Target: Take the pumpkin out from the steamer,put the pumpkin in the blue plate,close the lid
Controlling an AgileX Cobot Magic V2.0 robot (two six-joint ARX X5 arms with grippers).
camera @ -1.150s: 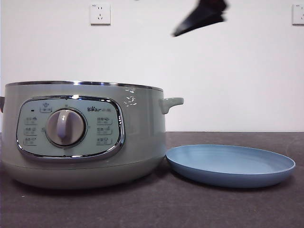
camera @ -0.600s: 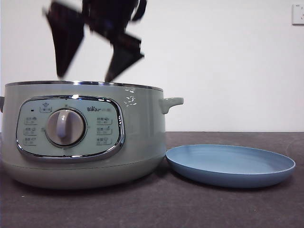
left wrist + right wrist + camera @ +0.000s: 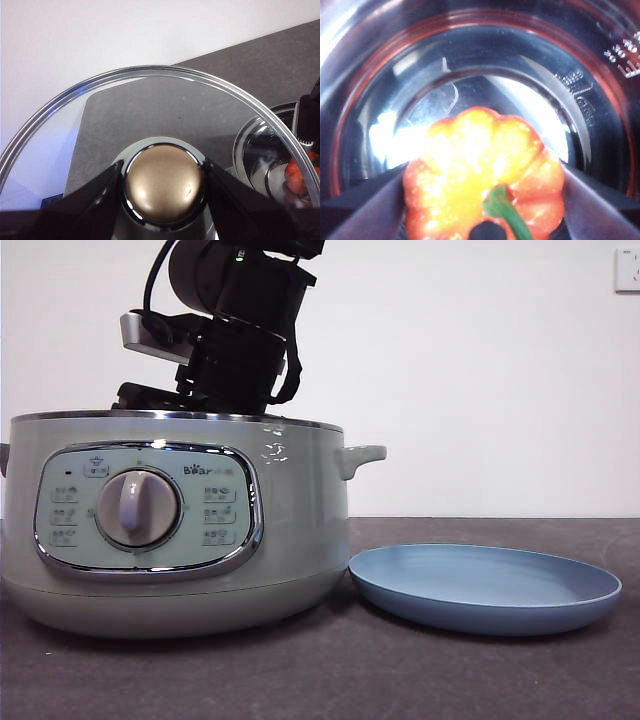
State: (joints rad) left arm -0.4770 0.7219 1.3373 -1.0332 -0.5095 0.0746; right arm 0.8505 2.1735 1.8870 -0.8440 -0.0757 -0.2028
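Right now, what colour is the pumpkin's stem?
Green; the pumpkin itself is orange-red. The stem shows best in the right wrist view.

Plain white wall behind my table, dark top under me.

Ahead of me the white wall (image 3: 480, 380) fills the upper half of the front frame; a white socket plate (image 3: 627, 270) sits cut off at the upper right corner; the dark grey, faintly textured tabletop (image 3: 500, 670) runs across the lower part; the light is even and soft, with faint shadows only.

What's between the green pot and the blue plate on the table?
Nothing: in the front view the steamer and blue plate sit almost touching.
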